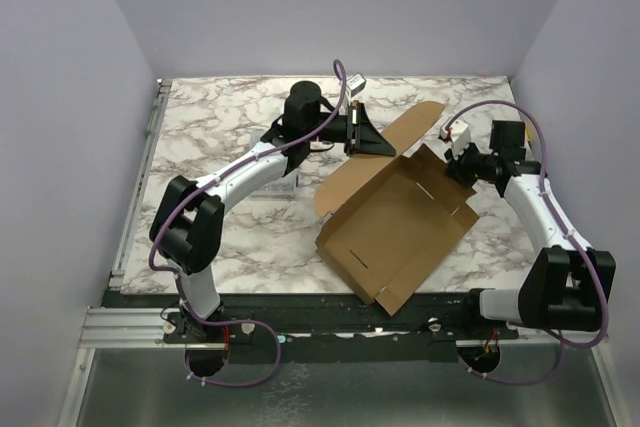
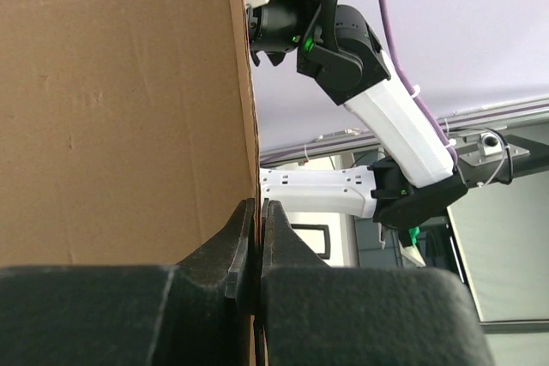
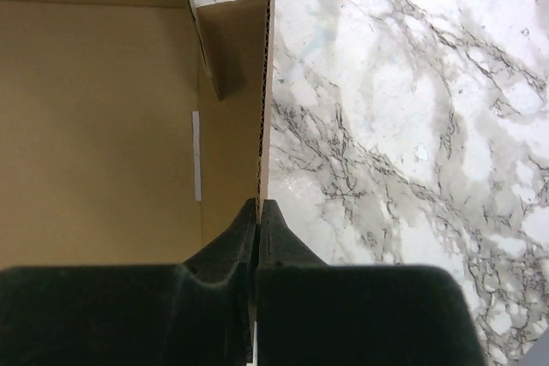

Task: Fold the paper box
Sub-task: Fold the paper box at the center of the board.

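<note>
Pinching the paper box [image 1: 395,227] from both sides: left gripper [image 2: 258,210] clamped on the far lid flap, right gripper [image 3: 258,209] clamped on the upright side wall. Box sits half-formed, centre-right on the table [image 1: 220,237]; likely one grip steadies while the other folds.

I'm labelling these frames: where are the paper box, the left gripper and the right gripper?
paper box [image 1: 400,222]: top view, inner floor panel.
left gripper [image 2: 258,209]: left wrist view, between its fingertips.
right gripper [image 3: 258,207]: right wrist view, between its fingertips.
</note>
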Available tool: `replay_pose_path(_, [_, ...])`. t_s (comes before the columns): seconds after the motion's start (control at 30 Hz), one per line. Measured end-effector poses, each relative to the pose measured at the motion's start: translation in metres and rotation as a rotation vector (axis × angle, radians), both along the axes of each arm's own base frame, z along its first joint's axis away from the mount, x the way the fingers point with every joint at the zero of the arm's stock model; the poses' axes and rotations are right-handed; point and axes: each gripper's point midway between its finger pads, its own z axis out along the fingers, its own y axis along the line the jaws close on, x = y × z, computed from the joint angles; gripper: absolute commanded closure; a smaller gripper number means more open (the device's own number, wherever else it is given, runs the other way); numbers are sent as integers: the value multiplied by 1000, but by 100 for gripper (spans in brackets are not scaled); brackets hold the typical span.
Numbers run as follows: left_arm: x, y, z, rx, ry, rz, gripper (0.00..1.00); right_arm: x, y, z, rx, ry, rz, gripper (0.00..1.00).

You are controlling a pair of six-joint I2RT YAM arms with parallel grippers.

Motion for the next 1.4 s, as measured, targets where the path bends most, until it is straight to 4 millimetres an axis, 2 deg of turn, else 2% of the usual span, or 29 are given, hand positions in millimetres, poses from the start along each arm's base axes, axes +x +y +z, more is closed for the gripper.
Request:
replay_pose_path(0.1, [3,-2,1,-7,10,1,100,2,3,1,-26,-15,16,99])
replay_pose_path(0.3, [8,-6,2,-18,30,7,100,-5,28,4,-62,-55,108,100])
replay_pose_path(0.5, [17,-6,0,-21,56,36,100,-19,50,-9,-86,-49,179,98])
replay_pose_path(0.7, [23,-6,-5,-18,75,52,100,-26,66,-18,-96,-31,221,87])
replay_pose_path(0.93, [27,-3,-10,-13,85,64,100,-31,75,-33,-67,33,252,66])
replay_pose_path(1.2, [37,7,-26,7,111,97,100,-35,88,-47,5,168,265,59])
replay_pose_path(1.4, [38,10,-31,11,117,103,100,-25,81,-64,75,273,211,57])
